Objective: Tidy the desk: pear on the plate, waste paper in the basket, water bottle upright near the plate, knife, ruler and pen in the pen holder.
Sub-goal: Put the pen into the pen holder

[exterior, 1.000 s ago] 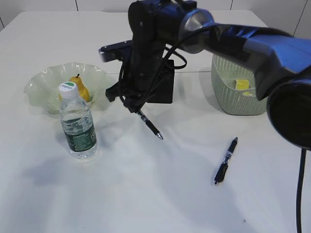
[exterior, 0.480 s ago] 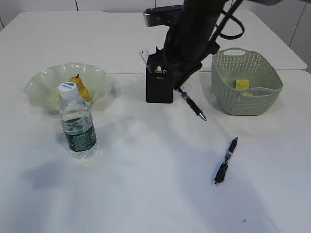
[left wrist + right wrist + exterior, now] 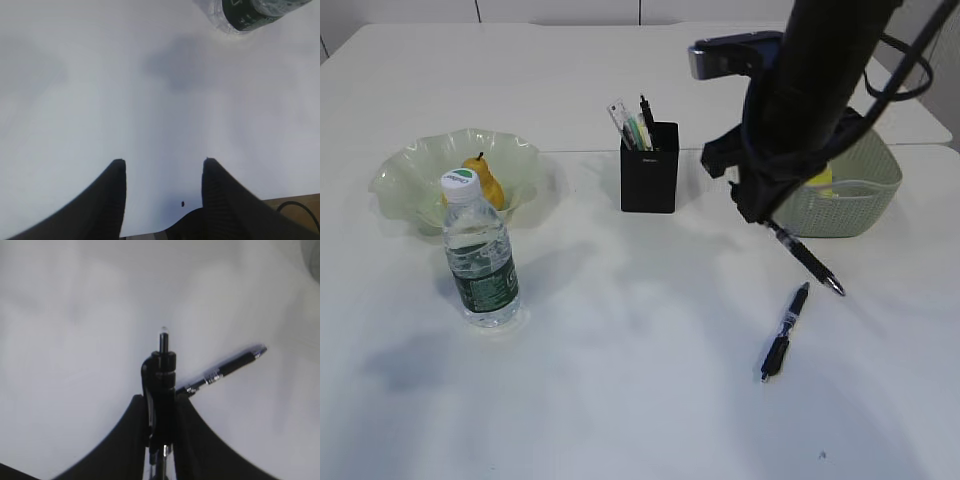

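Rightward past the pen holder (image 3: 649, 167) swung the right end effector (image 3: 762, 215), pinching a pen (image 3: 806, 259).

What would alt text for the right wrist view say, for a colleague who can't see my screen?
The right pincer is shut on a black pen whose tip points away from the camera, held above the white table. A second black pen lies flat on the table just beyond and to the right of it.
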